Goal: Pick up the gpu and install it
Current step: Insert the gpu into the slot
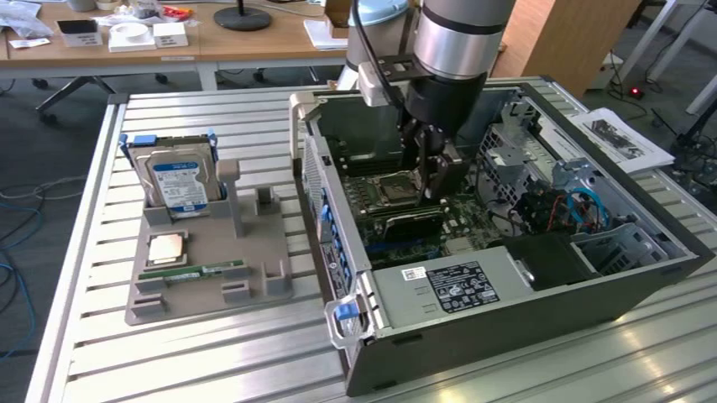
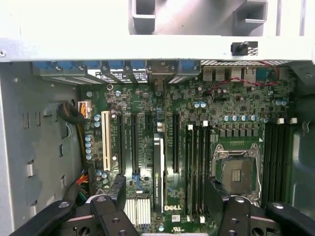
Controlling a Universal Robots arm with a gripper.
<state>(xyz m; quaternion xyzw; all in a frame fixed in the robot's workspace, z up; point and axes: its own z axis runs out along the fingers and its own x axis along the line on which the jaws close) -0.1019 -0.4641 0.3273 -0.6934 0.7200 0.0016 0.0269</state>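
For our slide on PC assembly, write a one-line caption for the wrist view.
Open claw poised over the motherboard, the gpu standing edge-on in a slot beneath it.

The arm [image 1: 454,38] is a thick tube of brushed silver metal, with a pale blue-grey joint cap [image 1: 375,13] at its upper end. Lower down the silver gives way to a matte black wrist section [image 1: 439,99], and a small white box-like module [image 1: 374,84] is fixed on its side, trailing a thin black cable. Beneath hangs the gripper [image 1: 431,168], all black, built from slim linked bars. In the wrist view its fingers [image 2: 115,194] are glossy black, with rounded knuckles, and silver screw heads [image 2: 102,199] sit at the pivot joints on both sides.
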